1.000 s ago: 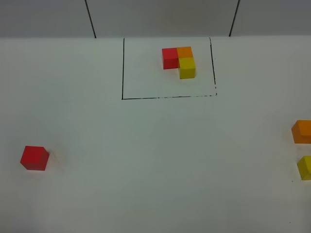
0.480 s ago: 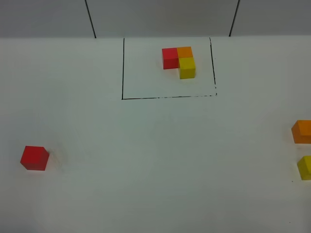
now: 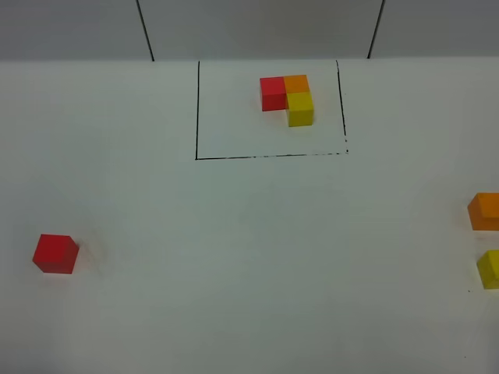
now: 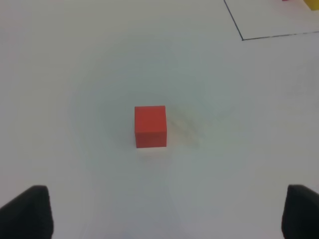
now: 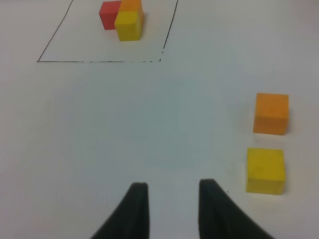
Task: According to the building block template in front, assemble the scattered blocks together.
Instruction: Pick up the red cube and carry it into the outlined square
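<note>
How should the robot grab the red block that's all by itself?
Best from straight above with the left gripper, pinching two opposite flat sides of the red block. It sits flat and square to the wide-open jaws, with nothing touching it, so a finger should fit down each side.

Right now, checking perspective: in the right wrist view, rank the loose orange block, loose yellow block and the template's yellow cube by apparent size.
1. loose yellow block, marginally largest, nearest the camera.
2. loose orange block, nearly alike.
3. template's yellow cube, clearly smallest, farthest.
</note>
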### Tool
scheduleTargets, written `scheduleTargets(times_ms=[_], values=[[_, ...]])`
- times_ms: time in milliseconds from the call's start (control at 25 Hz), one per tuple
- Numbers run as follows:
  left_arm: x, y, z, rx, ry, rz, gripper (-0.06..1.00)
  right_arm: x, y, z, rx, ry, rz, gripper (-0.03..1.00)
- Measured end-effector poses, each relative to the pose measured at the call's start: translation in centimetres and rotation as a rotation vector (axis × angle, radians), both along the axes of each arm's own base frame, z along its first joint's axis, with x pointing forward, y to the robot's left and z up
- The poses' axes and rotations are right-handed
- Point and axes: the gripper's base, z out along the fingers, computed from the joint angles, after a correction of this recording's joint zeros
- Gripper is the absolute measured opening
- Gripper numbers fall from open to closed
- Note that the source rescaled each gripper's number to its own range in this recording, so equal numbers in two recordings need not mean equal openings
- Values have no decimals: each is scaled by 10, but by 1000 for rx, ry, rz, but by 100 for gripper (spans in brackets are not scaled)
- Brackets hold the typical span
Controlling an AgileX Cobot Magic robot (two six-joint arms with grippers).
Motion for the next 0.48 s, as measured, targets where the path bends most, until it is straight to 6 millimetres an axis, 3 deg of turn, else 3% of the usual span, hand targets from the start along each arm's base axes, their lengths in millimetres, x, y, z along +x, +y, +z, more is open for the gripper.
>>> scheduleTargets(times_ms=[200, 480], values=[[8, 0, 0, 7, 54, 4, 95, 0, 0, 0, 0, 0, 0, 0], [39, -1, 2, -3, 250, -1, 94, 0, 0, 0, 0, 0, 0, 0]])
